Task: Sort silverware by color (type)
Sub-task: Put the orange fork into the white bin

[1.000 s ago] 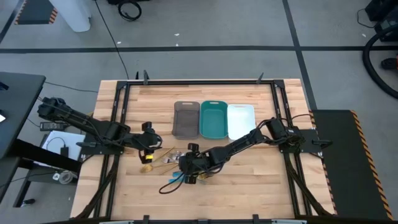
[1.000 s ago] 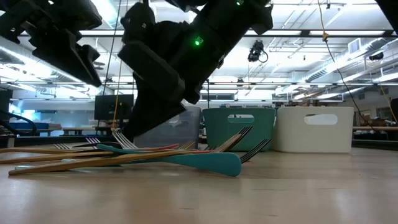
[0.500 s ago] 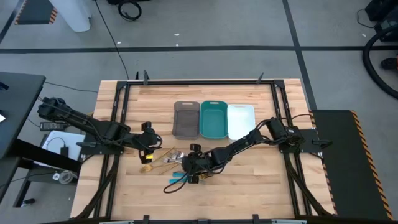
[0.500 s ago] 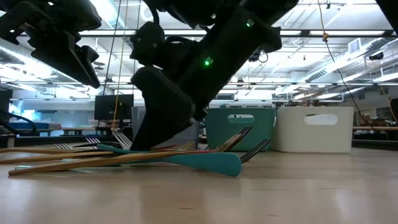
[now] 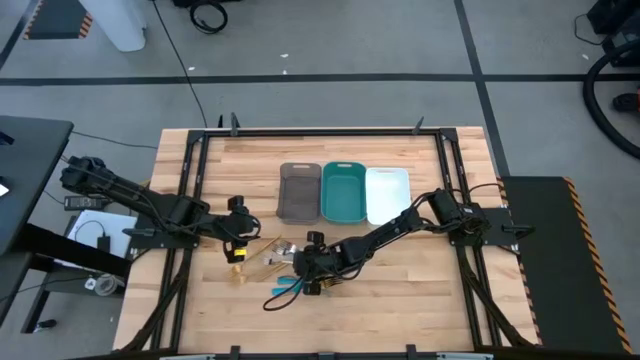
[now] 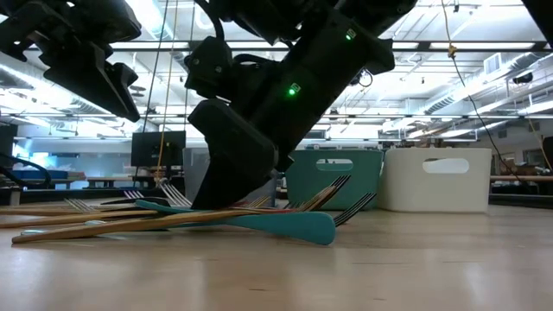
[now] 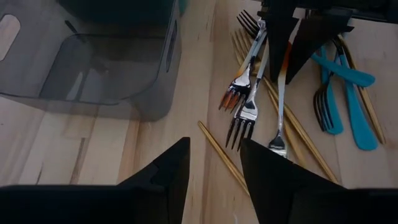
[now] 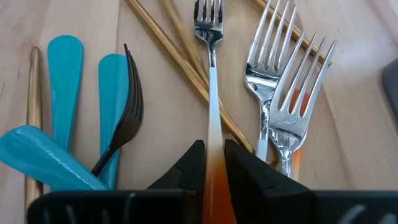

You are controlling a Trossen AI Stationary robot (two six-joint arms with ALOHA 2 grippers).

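I'm bringing my right gripper point(image 8: 214, 163) down onto the pile of silverware point(image 5: 290, 268) in the middle of the table point(image 5: 420, 310), and my fingers are pinching the orange handle of a silver fork point(image 8: 211, 93), with barely a gap left between them. To do this well, I'm judging I should squeeze squarely on the handle and lift straight up, because two more silver forks point(image 8: 283, 106) are lying just beside it and a gold stick point(image 8: 180, 59) is crossing under its neck. The fork's long axis is running straight ahead from my wrist, tines pointing away from me, handle end between my fingers. The blue-handled pieces point(image 8: 65, 118) are lying alongside, two roughly parallel and one slantwise across them. My left gripper point(image 7: 211, 171) is hovering spread apart, close to the grey-brown tray point(image 7: 93, 68), waiting
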